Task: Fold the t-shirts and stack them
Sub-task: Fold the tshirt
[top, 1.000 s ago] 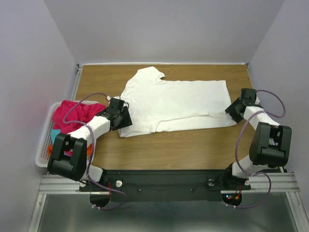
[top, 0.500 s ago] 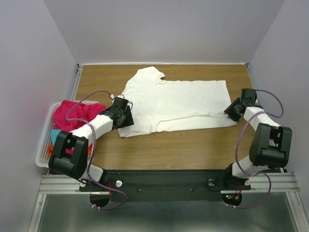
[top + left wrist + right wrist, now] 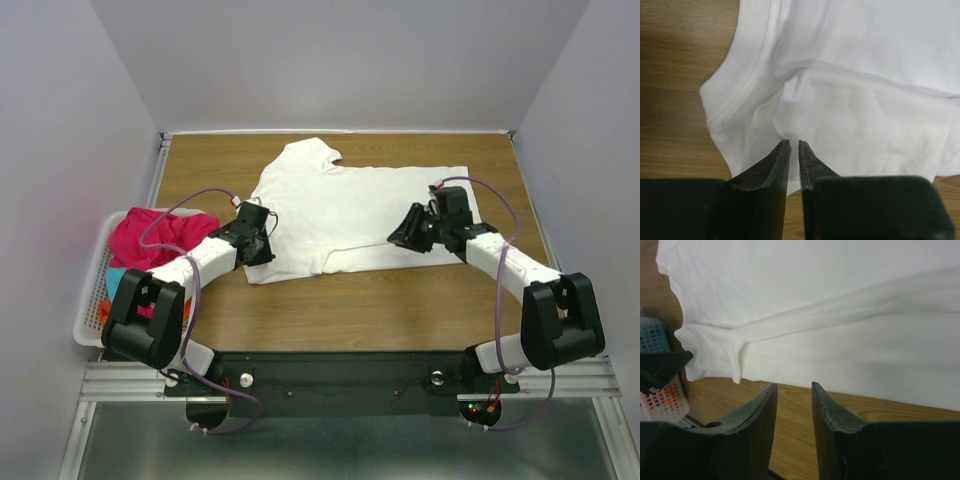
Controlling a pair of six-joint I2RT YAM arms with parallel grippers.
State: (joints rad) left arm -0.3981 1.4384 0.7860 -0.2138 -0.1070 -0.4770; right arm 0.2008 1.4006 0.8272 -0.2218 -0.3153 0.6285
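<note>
A large white t-shirt lies spread on the wooden table, its near part folded over in a long crease. My left gripper is at the shirt's near-left corner. In the left wrist view its jaws stand nearly together with only a thin slit, their tips over the white cloth and nothing seen between them. My right gripper hovers over the shirt's near edge. In the right wrist view it is open and empty, with bare wood in the gap and the shirt beyond. A magenta-pink shirt and a cyan one lie in the basket.
The white lattice basket sits off the table's left edge and also shows in the right wrist view. Bare wood runs along the near side of the table. Walls close in the back and both sides.
My right arm has swung from the shirt's right edge leftward to over its near middle. My left gripper has stayed nearly in place, at the shirt's corner.
</note>
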